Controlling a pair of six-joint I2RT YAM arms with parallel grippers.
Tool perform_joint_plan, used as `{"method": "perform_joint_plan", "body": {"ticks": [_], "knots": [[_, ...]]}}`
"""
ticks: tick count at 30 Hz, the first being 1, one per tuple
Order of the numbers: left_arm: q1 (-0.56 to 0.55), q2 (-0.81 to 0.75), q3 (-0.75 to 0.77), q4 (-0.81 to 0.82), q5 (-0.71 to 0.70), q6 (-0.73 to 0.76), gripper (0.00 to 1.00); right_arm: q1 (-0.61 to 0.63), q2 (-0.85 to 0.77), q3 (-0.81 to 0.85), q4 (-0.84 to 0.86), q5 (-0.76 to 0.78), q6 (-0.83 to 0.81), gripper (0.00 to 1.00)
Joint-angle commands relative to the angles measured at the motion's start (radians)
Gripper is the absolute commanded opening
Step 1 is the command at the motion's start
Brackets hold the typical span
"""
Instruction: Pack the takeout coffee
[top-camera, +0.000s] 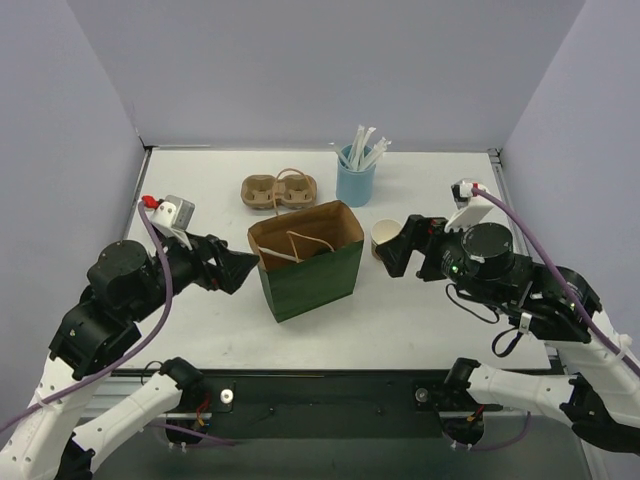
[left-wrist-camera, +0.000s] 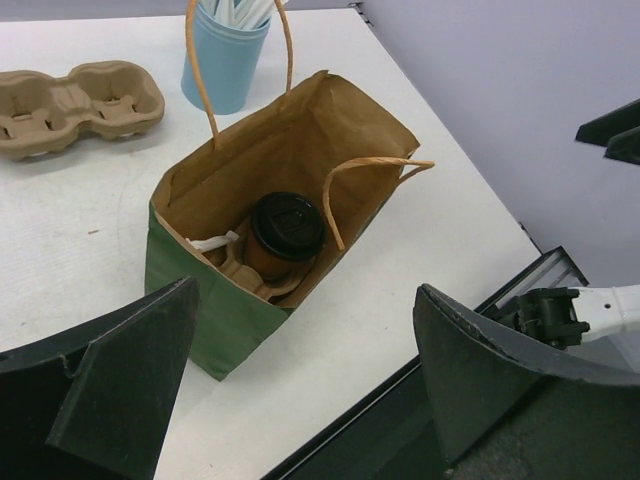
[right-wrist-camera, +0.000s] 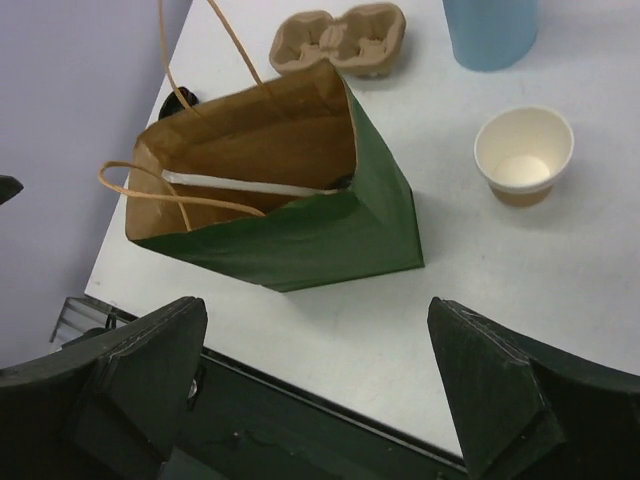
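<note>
A small empty tan paper cup with a white rim stands open on the table just right of the green paper bag (top-camera: 312, 275). It also shows in the right wrist view (right-wrist-camera: 523, 155). My right gripper (top-camera: 392, 256) is open and empty, high above the table. My left gripper (top-camera: 245, 268) is open and empty at the bag's left side. In the left wrist view the bag (left-wrist-camera: 215, 310) holds the takeout coffee, a black-lidded cup (left-wrist-camera: 287, 228), in a pulp tray, with a white straw.
A light-blue cup of white straws (top-camera: 355, 180) stands at the back. A brown two-hole pulp carrier (top-camera: 279, 191) lies to its left. The bag's paper handles (left-wrist-camera: 365, 165) stand up over its open mouth. The table's near edge (right-wrist-camera: 330, 385) runs well below both grippers.
</note>
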Motion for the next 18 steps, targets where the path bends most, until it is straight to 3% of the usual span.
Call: {"method": "perform_joint_plan", "body": {"ticks": [1, 6, 18], "knots": [[0.005, -0.014, -0.003, 0.053, 0.028, -0.042, 0.97, 0.002, -0.054, -0.082, -0.054, 0.065, 0.259, 1.00], [0.005, -0.022, -0.046, 0.090, 0.057, -0.090, 0.97, 0.004, -0.131, -0.162, -0.059, 0.083, 0.258, 1.00], [0.007, -0.042, -0.101, 0.136, 0.020, -0.162, 0.97, 0.002, -0.139, -0.125, -0.088, 0.092, 0.189, 1.00]]}}
